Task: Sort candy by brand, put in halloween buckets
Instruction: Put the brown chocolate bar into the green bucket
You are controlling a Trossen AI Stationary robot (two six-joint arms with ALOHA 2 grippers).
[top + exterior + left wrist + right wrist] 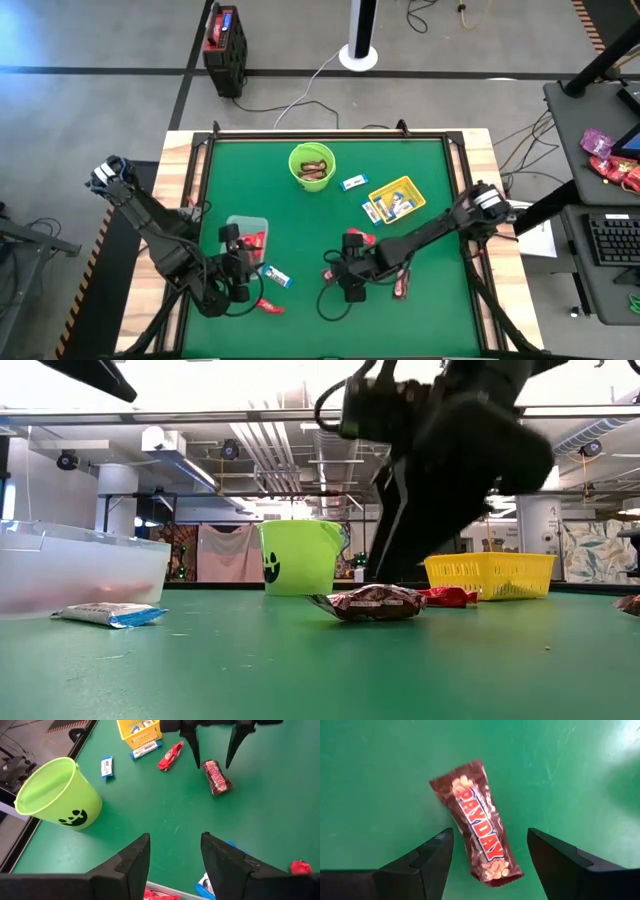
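My right gripper [490, 840] is open and points down over a brown PayDay bar [479, 831] that lies flat on the green mat. One finger stands on each side of the bar, and neither touches it. The left wrist view shows the same bar [216, 776] below those fingers. My left gripper [175, 842] is open and empty, hovering by the clear tub [247, 228], which holds red candy. The lime-green bucket [312, 165] holds brown bars. The yellow tray [397, 198] holds blue-and-white ones.
Loose candy lies on the mat: a red bar [361, 237] beside my right gripper, another red bar [403, 288], a third red bar [268, 305] near the front edge, and blue-and-white bars [277, 276] [352, 182] [146, 750]. A raised frame [330, 135] borders the mat.
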